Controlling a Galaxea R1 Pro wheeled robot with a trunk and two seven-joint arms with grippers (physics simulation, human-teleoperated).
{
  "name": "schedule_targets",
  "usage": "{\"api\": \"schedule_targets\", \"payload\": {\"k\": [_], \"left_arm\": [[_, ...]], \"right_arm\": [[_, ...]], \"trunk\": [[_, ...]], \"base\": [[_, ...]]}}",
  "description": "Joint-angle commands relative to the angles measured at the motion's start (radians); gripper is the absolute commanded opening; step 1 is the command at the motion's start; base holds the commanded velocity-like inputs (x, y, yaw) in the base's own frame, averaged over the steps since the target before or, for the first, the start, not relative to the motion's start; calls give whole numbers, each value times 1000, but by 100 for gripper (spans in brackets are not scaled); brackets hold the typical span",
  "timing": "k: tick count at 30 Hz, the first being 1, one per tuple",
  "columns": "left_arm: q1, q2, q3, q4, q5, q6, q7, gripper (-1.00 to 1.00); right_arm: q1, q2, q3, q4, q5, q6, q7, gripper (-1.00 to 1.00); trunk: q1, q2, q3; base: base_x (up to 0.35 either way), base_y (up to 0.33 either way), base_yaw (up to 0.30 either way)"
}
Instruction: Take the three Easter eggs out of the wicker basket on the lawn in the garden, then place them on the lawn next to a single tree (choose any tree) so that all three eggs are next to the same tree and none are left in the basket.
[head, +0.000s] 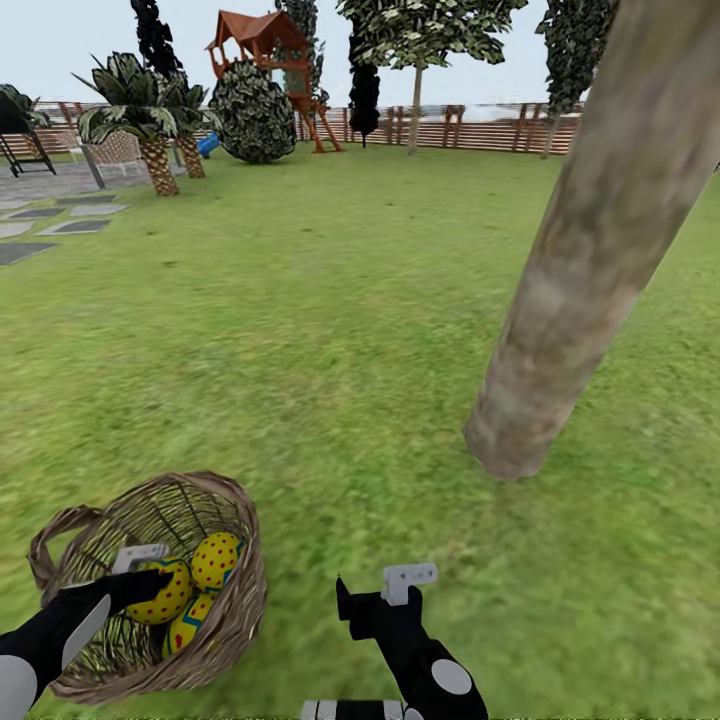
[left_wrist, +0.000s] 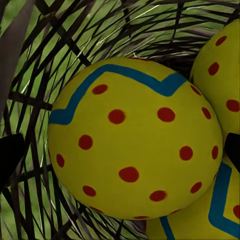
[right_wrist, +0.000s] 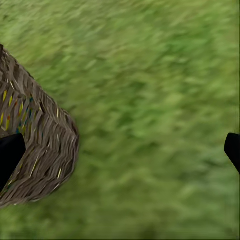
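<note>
Lying tilted, wicker basket (head: 215, 610) holds 3 eggs (head: 215, 560).

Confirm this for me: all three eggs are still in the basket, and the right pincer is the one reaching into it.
Wrong arm. The left pincer is the one reaching into the wicker basket, closing in on an egg, as the head and left wrist views show. The right pincer hangs over the lawn beside it. All three eggs are indeed in the basket.

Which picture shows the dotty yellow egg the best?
The left wrist view: the yellow egg with red dots and a blue zigzag sits big and sharp in the middle. The head view shows it small inside the brown woven wicker basket. The right wrist view catches the basket's outer wall.
</note>
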Motion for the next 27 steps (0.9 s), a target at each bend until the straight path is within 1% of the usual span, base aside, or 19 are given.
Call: {"api": "schedule_targets", "payload": {"k": [1, 2, 6, 13, 22, 27], "left_arm": [[0, 1, -4, -2, 6, -1, 0, 100], [0, 1, -4, -2, 6, -4, 0, 100], [4, 1, -5, -1, 5, -35, 0, 100], [6, 1, -6, -2, 5, -60, 0, 100], [6, 1, -10, -3, 5, -72, -2, 100], [6, 1, -12, -3, 5, -74, -2, 100]], "right_arm": [[-1, 0, 2, -1, -10, 3, -10, 100], [-1, 0, 2, -1, -10, 3, -10, 100], [-1, 0, 1, -1, -10, 3, -10, 100], [-1, 0, 1, -1, -10, 3, -10, 100], [-1, -1, 1, -1, -10, 3, -10, 100], [-1, -2, 1, -1, -10, 3, -10, 100]], "trunk": [[0, -1, -5], [1, -1, -9], [1, -1, -9], [1, -1, -9], [5, -3, -43], [5, -3, -43]], "base": [[0, 0, 0], [0, 0, 0], [0, 0, 0], [0, 0, 0], [0, 0, 0], [0, 0, 0]]}}
